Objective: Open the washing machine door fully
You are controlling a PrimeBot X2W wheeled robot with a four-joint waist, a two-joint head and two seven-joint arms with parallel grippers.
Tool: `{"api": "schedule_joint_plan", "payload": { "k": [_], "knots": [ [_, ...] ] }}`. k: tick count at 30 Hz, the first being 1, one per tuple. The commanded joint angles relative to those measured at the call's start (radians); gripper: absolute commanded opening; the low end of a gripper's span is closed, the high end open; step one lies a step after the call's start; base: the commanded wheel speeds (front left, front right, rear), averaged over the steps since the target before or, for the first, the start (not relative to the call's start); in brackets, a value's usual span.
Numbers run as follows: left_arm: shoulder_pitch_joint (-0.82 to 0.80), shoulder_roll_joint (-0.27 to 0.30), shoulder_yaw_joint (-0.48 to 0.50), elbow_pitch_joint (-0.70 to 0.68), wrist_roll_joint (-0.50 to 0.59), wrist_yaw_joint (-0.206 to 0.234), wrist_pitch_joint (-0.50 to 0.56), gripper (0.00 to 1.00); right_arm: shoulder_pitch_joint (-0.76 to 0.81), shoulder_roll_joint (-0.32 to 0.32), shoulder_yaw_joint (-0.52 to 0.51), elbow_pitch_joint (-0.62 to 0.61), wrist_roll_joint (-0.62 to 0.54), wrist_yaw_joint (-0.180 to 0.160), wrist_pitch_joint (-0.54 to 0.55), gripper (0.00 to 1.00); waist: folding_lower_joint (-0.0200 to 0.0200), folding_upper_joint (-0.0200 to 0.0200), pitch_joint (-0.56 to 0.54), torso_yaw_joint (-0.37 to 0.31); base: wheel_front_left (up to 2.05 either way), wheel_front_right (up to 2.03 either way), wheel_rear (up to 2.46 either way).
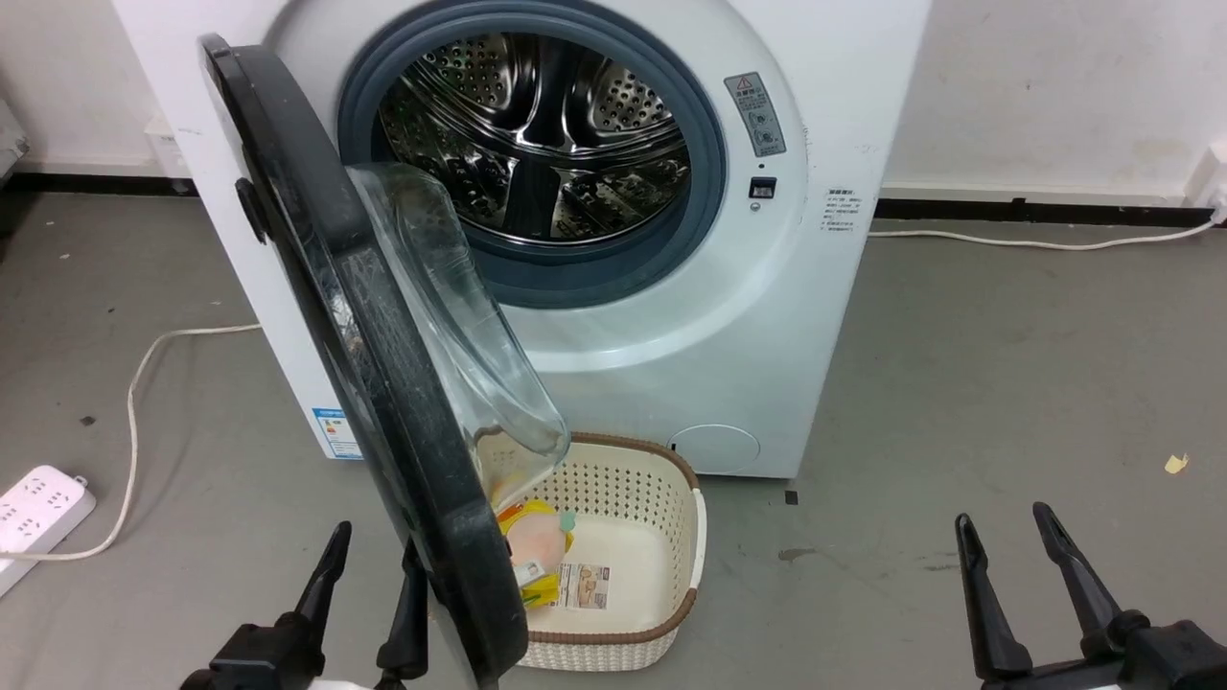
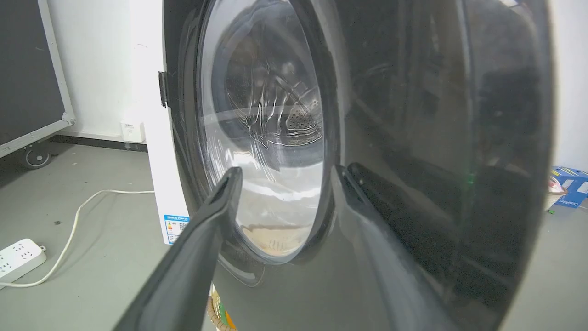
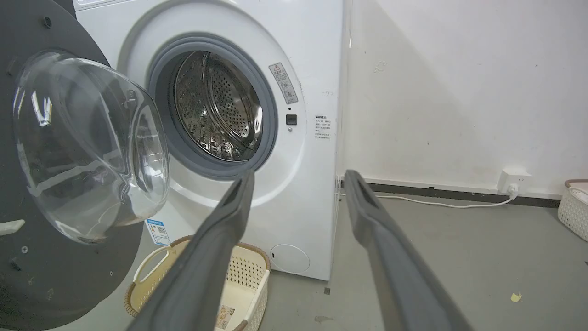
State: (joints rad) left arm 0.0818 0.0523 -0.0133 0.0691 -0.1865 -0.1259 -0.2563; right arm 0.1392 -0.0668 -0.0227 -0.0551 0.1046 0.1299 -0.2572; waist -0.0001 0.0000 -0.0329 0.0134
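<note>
The washing machine [image 1: 767, 316] stands against the wall with its steel drum exposed. The washing machine door [image 1: 383, 383], hinged on the left, stands swung out with its black rim edge-on to me and its glass bowl facing right. My left gripper [image 1: 376, 539] is open at the door's outer face [image 2: 436, 138], low down; one of its fingers [image 2: 367, 220] lies close against the glossy black, and I cannot tell whether it touches. My right gripper [image 1: 1003, 517] is open over bare floor at the lower right, well clear of the door [image 3: 46, 257], holding nothing.
A cream laundry basket [image 1: 623, 443] holding yellow packets sits on the floor under the open door. A white power strip [image 1: 38, 508] and its cable lie at the left. A wheeled cart [image 2: 27, 69] stands far left, and another white basket [image 3: 574, 207] sits by the right wall.
</note>
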Motion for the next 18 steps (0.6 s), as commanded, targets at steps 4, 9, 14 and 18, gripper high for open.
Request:
{"api": "schedule_joint_plan", "payload": {
  "k": [4, 9, 14, 18],
  "knots": [
    [0.004, 0.002, -0.003, 0.008, 0.01, -0.004, -0.006, 1.0, 0.011, 0.009, 0.002, 0.0, -0.002, 0.001, -0.004, 1.0, 0.0001, 0.0, 0.001, 0.006, 0.0, 0.0, 0.0],
    [0.0, 0.001, 0.0, 0.003, 0.009, -0.004, -0.006, 0.0, 0.004, 0.013, 0.002, 0.002, 0.006, 0.001, -0.004, 1.0, 0.0001, 0.0, 0.001, 0.013, 0.0, 0.0, 0.0],
    [-0.043, -0.001, 0.083, -0.153, -0.02, 0.019, -0.006, 0.0, -0.005, 0.016, -0.019, 0.01, 0.053, 0.001, -0.004, 1.0, 0.0001, 0.0, 0.0, 0.018, 0.0, 0.0, 0.0],
    [-0.085, -0.002, 0.142, -0.299, -0.037, 0.06, -0.006, 0.0, -0.01, 0.016, -0.022, 0.023, 0.054, 0.001, -0.004, 1.0, 0.0001, 0.0, 0.0, 0.015, 0.0, 0.0, 0.0]
  ]
}}
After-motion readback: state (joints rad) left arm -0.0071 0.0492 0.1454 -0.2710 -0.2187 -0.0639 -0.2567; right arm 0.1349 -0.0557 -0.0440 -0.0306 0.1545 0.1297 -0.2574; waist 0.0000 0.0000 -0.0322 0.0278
